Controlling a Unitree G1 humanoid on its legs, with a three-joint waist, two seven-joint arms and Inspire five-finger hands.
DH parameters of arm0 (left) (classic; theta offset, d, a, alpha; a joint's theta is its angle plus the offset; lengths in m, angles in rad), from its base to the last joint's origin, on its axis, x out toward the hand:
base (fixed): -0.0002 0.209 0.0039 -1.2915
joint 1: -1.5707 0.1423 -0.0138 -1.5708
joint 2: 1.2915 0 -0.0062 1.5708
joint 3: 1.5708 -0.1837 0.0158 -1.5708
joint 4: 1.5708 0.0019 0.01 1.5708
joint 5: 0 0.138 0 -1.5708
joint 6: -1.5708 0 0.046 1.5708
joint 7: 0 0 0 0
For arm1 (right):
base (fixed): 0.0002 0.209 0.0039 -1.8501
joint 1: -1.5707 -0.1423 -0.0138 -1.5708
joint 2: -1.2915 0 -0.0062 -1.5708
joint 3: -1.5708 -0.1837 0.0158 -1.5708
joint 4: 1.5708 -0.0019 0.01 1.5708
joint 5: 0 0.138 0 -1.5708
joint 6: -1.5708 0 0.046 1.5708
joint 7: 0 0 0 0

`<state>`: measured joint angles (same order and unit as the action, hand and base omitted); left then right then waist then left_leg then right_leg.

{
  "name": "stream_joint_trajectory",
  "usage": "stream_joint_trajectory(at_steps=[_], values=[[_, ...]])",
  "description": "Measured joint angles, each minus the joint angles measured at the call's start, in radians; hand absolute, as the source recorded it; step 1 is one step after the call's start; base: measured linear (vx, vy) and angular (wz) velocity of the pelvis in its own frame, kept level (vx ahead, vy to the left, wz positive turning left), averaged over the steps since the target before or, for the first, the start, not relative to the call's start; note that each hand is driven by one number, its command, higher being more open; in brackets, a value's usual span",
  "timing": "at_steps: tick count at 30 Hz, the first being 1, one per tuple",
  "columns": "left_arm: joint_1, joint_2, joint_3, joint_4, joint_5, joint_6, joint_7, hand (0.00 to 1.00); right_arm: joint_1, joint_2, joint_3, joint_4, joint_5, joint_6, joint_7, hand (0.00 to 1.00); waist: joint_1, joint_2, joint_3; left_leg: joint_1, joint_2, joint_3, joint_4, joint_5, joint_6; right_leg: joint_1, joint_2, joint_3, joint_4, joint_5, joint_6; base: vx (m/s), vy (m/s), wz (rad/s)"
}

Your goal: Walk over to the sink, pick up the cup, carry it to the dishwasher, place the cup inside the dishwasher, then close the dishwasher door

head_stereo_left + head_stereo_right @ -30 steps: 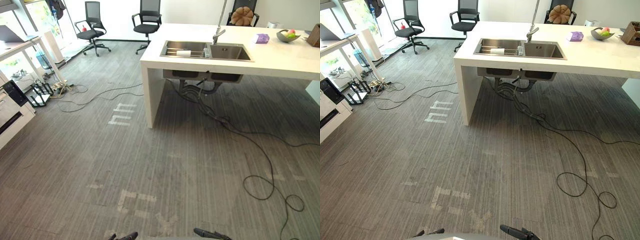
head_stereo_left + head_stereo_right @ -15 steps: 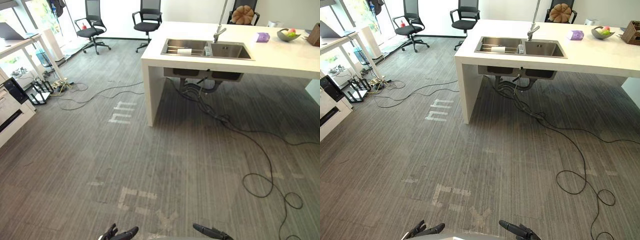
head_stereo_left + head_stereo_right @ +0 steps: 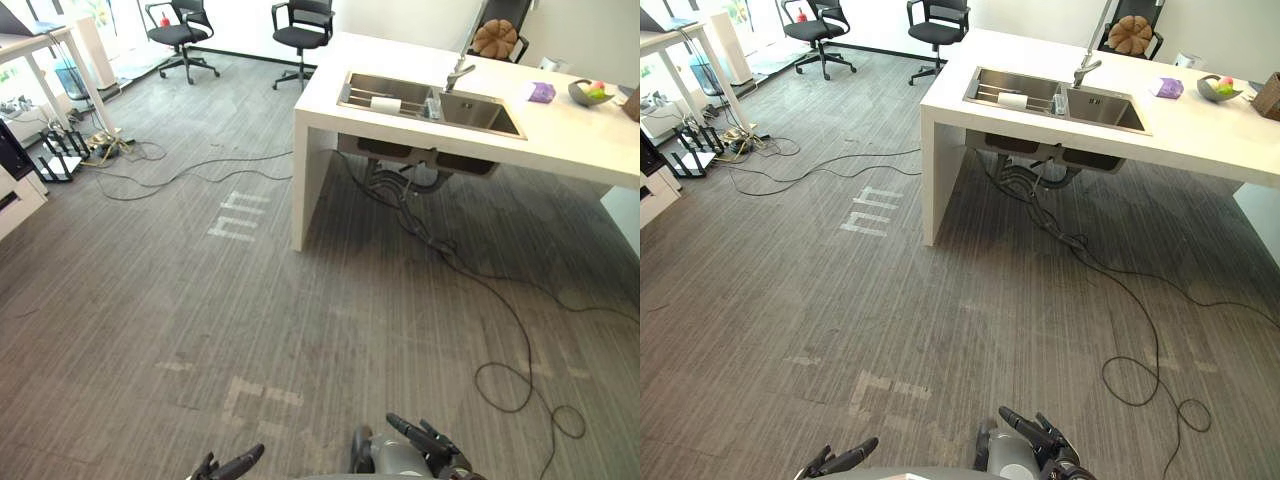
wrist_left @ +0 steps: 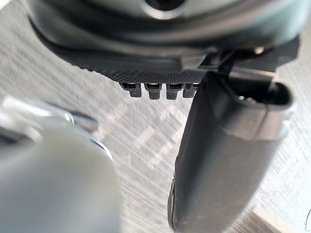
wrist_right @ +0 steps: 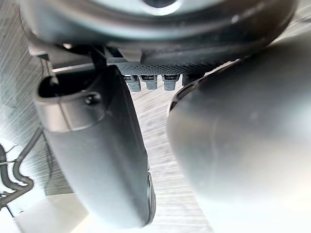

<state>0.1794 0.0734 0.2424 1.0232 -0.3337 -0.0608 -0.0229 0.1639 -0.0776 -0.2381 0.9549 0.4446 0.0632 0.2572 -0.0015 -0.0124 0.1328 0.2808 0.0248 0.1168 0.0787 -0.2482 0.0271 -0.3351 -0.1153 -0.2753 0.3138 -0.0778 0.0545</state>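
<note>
Looking across the grey carpet (image 3: 180, 300), I see the sink (image 3: 482, 113) set in the white counter (image 3: 580, 145), well ahead of me. The cup (image 3: 385, 103) (white, lying on its side) is in the sink's left basin. My left hand (image 3: 236, 466) and right hand (image 3: 418, 438) hang low, fingers straight, holding nothing.

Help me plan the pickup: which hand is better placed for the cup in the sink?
Right hand, slightly: the sink and white cup lie ahead to the right. Both it and the left hand are open, far off.
</note>
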Motion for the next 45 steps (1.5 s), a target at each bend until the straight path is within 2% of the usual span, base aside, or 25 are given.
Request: stream_joint_trajectory(at_steps=[2,4,7,8,9,11,13,16,19,20,22,24,27,28,29,30,31,32,34,36,38,40,42,44,45], values=[[-0.014,-0.027,0.026,-0.015,0.023,-0.003,0.002,1.0,0.01,0.014,-0.043,-0.037,0.001,0.042,0.003,1.0,-0.018,0.007,-0.003,0.059,0.007,-0.033,0.032,-0.093,-0.029,0.001,-0.004,-0.005,0.024,0.018,-0.039,0.57,-0.21,0.46],[-0.009,-0.072,0.041,-0.015,0.051,-0.003,0.003,1.0,0.021,0.008,-0.066,-0.062,0.002,0.071,-0.001,1.0,-0.037,0.039,-0.031,0.088,0.045,-0.055,0.04,-0.11,-0.046,0.004,0.023,-0.022,0.063,0.083,-0.081,0.61,-0.232,0.44],[-0.013,-0.109,0.076,-0.034,0.063,0.006,0.012,1.0,0.004,-0.001,-0.081,-0.059,-0.006,0.116,-0.035,1.0,-0.036,0.072,-0.042,-0.001,0.104,-0.056,0.314,0.01,-0.046,0.053,0.089,-0.021,0.087,-0.016,-0.122,0.71,-0.312,-0.16],[-0.015,-0.116,0.086,-0.033,0.063,0.009,0.017,1.0,0.003,-0.001,-0.081,-0.058,-0.007,0.12,-0.04,1.0,-0.037,0.076,-0.043,-0.043,0.116,-0.064,0.419,0.056,-0.069,0.078,0.104,-0.017,0.071,-0.032,-0.127,0.72,-0.286,-0.35],[-0.019,-0.119,0.106,-0.039,0.066,0.011,0.021,1.0,0.003,-0.001,-0.074,-0.058,-0.009,0.122,-0.051,1.0,-0.031,0.085,-0.048,-0.143,0.147,-0.084,0.648,0.13,-0.133,0.14,0.141,-0.003,0.018,-0.048,-0.136,0.72,-0.239,-0.35],[-0.023,-0.123,0.126,-0.07,0.1,-0.002,0.025,1.0,0.002,0.001,-0.057,-0.061,-0.032,0.12,-0.063,1.0,-0.016,0.081,-0.038,-0.269,0.185,-0.076,0.945,0.122,-0.146,0.275,0.189,0.021,-0.072,-0.061,-0.15,0.8,-0.227,-0.34],[-0.021,-0.118,0.098,-0.161,0.158,-0.028,0.051,1.0,-0.001,0.006,-0.008,-0.065,-0.057,0.118,-0.073,1.0,0.016,0.046,-0.009,-0.413,0.173,-0.077,1.095,0.067,-0.134,0.436,0.201,0.058,-0.164,-0.069,-0.157,0.6,-0.158,-0.34],[0.011,-0.099,-0.037,-0.372,0.255,-0.092,0.091,1.0,-0.022,0.005,0.053,-0.087,-0.066,0.116,-0.073,1.0,0.069,0.027,0.008,-0.634,0.167,-0.031,0.933,0.013,-0.104,0.551,0.191,0.116,-0.242,-0.074,-0.157,0.53,-0.052,-0.63],[0.046,-0.059,-0.161,-0.578,0.311,-0.14,0.106,1.0,-0.038,0.009,0.099,-0.133,-0.064,0.108,-0.066,1.0,0.09,0.009,0.027,-0.696,0.157,0.076,0.614,0.039,-0.096,0.624,0.137,0.174,-0.266,-0.133,-0.125,0.51,0.118,-0.75],[0.062,-0.047,-0.248,-0.74,0.325,-0.19,0.138,1.0,-0.037,-0.009,0.111,-0.129,-0.066,0.083,-0.047,1.0,0.093,0.039,0.022,-0.688,0.138,0.099,0.281,0.138,-0.113,0.672,0.134,0.201,-0.29,-0.204,-0.091,0.64,0.251,-0.45],[0.049,-0.035,-0.294,-0.878,0.373,-0.263,0.182,1.0,-0.064,-0.007,0.121,-0.055,-0.083,0.06,-0.046,1.0,0.098,0.036,0.015,-0.691,0.109,0.085,0.304,0.303,-0.063,0.712,0.11,0.235,-0.283,-0.271,-0.102,0.63,0.286,-0.27],[0.006,-0.025,-0.313,-1.008,0.477,-0.336,0.264,1.0,-0.076,-0.007,0.134,-0.027,-0.093,0.046,-0.048,1.0,0.086,0.007,0.015,-0.723,0.068,0.08,0.38,0.252,0.017,0.701,0.064,0.271,-0.237,-0.254,-0.073,0.62,0.253,0.13],[-0.062,0.018,-0.293,-1.257,0.605,-0.403,0.387,1.0,-0.091,0.003,0.136,-0.001,-0.094,0.058,-0.066,1.0,0.09,-0.005,0.013,-0.703,0.089,0.092,0.509,0.181,0.049,0.694,0.058,0.33,-0.121,-0.117,-0.033,0.65,0.214,-0.11],[-0.101,0.065,-0.276,-1.311,0.645,-0.453,0.435,1.0,-0.087,0.025,0.139,0.009,-0.094,0.065,-0.073,1.0,0.1,-0.026,0.002,-0.71,0.054,0.11,0.564,0.135,0.03,0.684,0.054,0.329,-0.026,-0.059,-0.003,0.65,0.228,-0.24],[-0.119,0.08,-0.272,-1.333,0.658,-0.478,0.452,1.0,-0.073,0.026,0.14,0.013,-0.093,0.065,-0.077,1.0,0.088,-0.045,-0.019,-0.67,0.017,0.115,0.471,0.146,0.048,0.665,0.044,0.32,0.048,-0.036,0.031,0.57,0.283,-0.08],[-0.142,0.092,-0.261,-1.394,0.669,-0.51,0.481,1.0,-0.069,0.028,0.146,0.042,-0.093,0.063,-0.088,1.0,0.079,-0.051,-0.037,-0.569,-0.016,0.131,0.336,0.15,0.074,0.607,0.034,0.3,0.246,0.053,0.149,0.48,0.184,0.04],[-0.156,0.117,-0.24,-1.438,0.668,-0.528,0.508,1.0,-0.076,0.044,0.145,0.055,-0.091,0.066,-0.107,1.0,0.071,-0.093,-0.044,-0.487,-0.054,0.14,0.283,0.122,0.085,0.512,-0.023,0.301,0.475,0.154,0.204,0.5,0.151,-0.18],[-0.156,0.114,-0.231,-1.454,0.663,-0.533,0.523,1.0,-0.084,0.041,0.145,0.053,-0.092,0.066,-0.108,1.0,0.069,-0.096,-0.047,-0.458,-0.059,0.146,0.278,0.107,0.083,0.452,-0.056,0.273,0.591,0.161,0.192,0.51,0.079,-0.21],[-0.167,0.084,-0.247,-1.451,0.647,-0.539,0.549,1.0,-0.081,0.03,0.133,0.009,-0.092,0.046,-0.108,1.0,0.045,-0.063,-0.041,-0.307,-0.042,0.14,0.21,0.068,0.062,0.279,-0.117,0.171,0.825,0.087,0.06,0.47,0.092,-0.12],[-0.169,0.09,-0.283,-1.445,0.649,-0.535,0.563,1.0,-0.089,0.03,0.133,-0.006,-0.091,0.03,-0.105,1.0,0.026,-0.056,-0.043,-0.215,-0.011,0.134,0.133,0.07,0.04,0.184,-0.131,0.093,0.793,0.009,0.039,0.46,0.017,0.1],[-0.173,0.108,-0.316,-1.445,0.653,-0.525,0.56,1.0,-0.104,0.037,0.112,-0.011,-0.091,0.021,-0.104,1.0,0.009,-0.046,-0.044,-0.137,0.033,0.135,0.081,0.066,-0.004,0.117,-0.146,-0.03,0.574,-0.051,0.008,0.52,-0.091,0.07],[-0.193,0.124,-0.336,-1.444,0.651,-0.499,0.538,1.0,-0.104,0.051,0.098,-0.02,-0.094,0.02,-0.101,1.0,0.007,-0.043,-0.045,-0.094,0.063,0.138,0.07,0.037,-0.051,0.1,-0.101,-0.069,0.281,-0.039,-0.012,0.45,-0.196,-0.04],[-0.206,0.139,-0.36,-1.441,0.651,-0.46,0.489,1.0,-0.092,0.074,0.1,-0.026,-0.096,0.021,-0.101,1.0,0.003,-0.061,-0.058,-0.066,0.05,0.134,0.085,0.005,-0.098,0.107,-0.04,-0.003,-0.017,0.179,-0.052,0.47,-0.239,-0.11],[-0.206,0.105,-0.424,-1.367,0.677,-0.418,0.405,1.0,-0.095,0.049,0.108,-0.025,-0.113,0.045,-0.102,1.0,0.01,0.022,-0.094,-0.066,0.092,0.126,0.141,-0.007,-0.12,0.138,0.011,0.018,-0.075,0.145,-0.052,0.48,-0.197,-0.36],[-0.209,0.095,-0.44,-1.35,0.689,-0.403,0.378,1.0,-0.096,0.04,0.111,-0.027,-0.12,0.056,-0.1,1.0,0.009,0.037,-0.095,-0.069,0.102,0.126,0.155,-0.008,-0.12,0.155,0.024,0.019,-0.102,0.145,-0.053,0.39,-0.153,-0.35]])
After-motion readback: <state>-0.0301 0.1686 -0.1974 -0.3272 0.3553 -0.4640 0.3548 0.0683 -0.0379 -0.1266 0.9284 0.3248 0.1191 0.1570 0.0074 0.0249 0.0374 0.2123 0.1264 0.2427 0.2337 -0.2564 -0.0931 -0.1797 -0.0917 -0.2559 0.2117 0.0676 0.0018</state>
